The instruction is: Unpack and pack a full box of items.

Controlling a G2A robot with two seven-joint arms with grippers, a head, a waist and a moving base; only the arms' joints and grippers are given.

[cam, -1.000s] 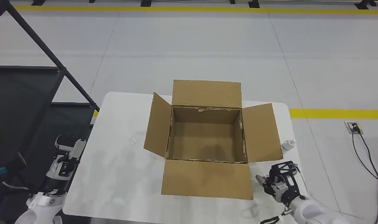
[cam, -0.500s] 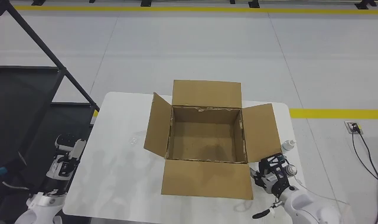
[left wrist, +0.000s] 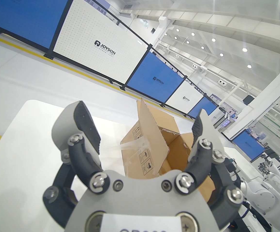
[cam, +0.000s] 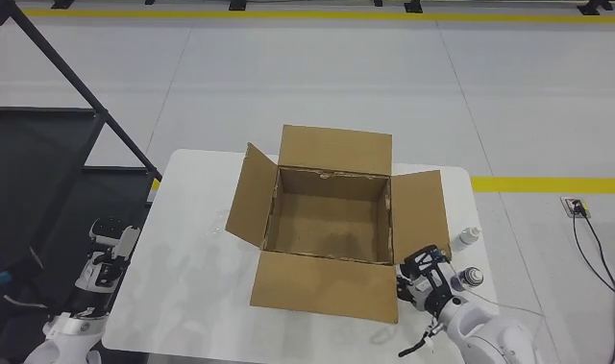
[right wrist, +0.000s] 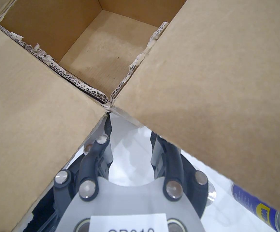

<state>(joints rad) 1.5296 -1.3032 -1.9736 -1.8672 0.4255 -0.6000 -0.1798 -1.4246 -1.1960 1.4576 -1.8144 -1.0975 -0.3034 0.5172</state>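
Observation:
An open cardboard box [cam: 327, 289] stands in the middle of the white table [cam: 187, 297], all flaps spread, its inside bare. My right gripper [cam: 424, 279] is at the box's near right corner, touching it. In the right wrist view that gripper [right wrist: 130, 131] is open, its fingertips tucked under the two flaps [right wrist: 202, 61] that meet at the corner. My left gripper [cam: 108, 254] is beyond the table's left edge, apart from the box. The left wrist view has the left gripper [left wrist: 144, 129] open with nothing in it, and the box [left wrist: 142, 146] farther off.
A blue spray can [cam: 470, 276] stands on the table just right of my right gripper, its body [right wrist: 258, 206] close by in the right wrist view. A small white bottle [cam: 468, 235] stands by the right flap. A small clear object [cam: 215, 231] lies left of the box.
My right gripper has moved in to the box's near right corner. The box has slid and turned slightly to the left. The spray can has come into sight beside the gripper.

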